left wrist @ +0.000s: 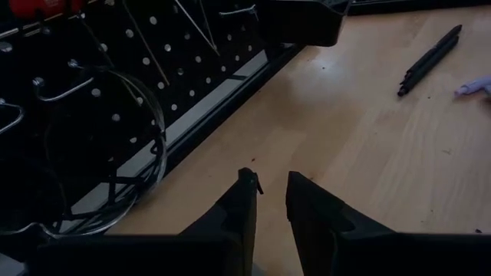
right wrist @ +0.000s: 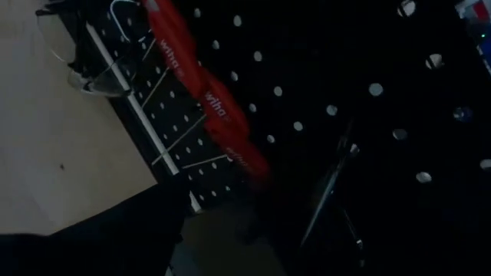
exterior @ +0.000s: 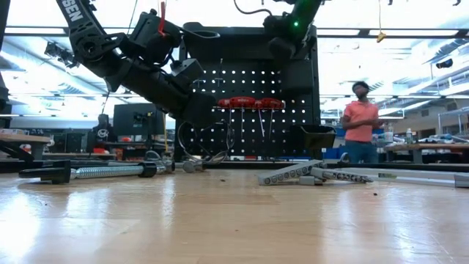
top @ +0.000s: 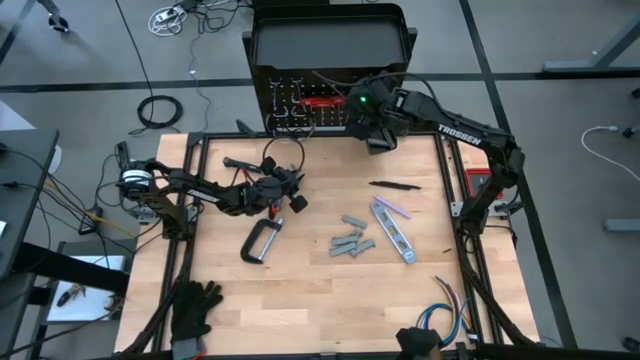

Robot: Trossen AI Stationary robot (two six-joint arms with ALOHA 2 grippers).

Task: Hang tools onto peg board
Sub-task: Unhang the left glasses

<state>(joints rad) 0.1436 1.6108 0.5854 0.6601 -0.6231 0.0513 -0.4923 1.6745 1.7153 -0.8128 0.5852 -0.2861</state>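
The black peg board [top: 330, 95] stands upright at the table's far edge. Red-handled screwdrivers [exterior: 249, 103] hang on it in a row, also in the right wrist view [right wrist: 207, 100]. My right gripper [top: 376, 128] is high up, close in front of the board's right part. My left gripper [left wrist: 272, 188] hovers over the table's left centre [top: 290, 192], aimed at the board's foot, its fingers slightly apart with nothing between them. A black C-clamp [top: 262, 242], grey metal pieces [top: 350, 241], a silver flat bar [top: 393, 230] and a thin black tool [top: 395, 185] lie flat on the table.
A small black bin [exterior: 316, 136] sits on the board's lower right. Clear safety glasses hang on a hook at its left. Black gloves [top: 195, 305] lie near left, a coloured wire bundle [top: 447, 298] near right. A person [exterior: 360, 121] stands beyond the table.
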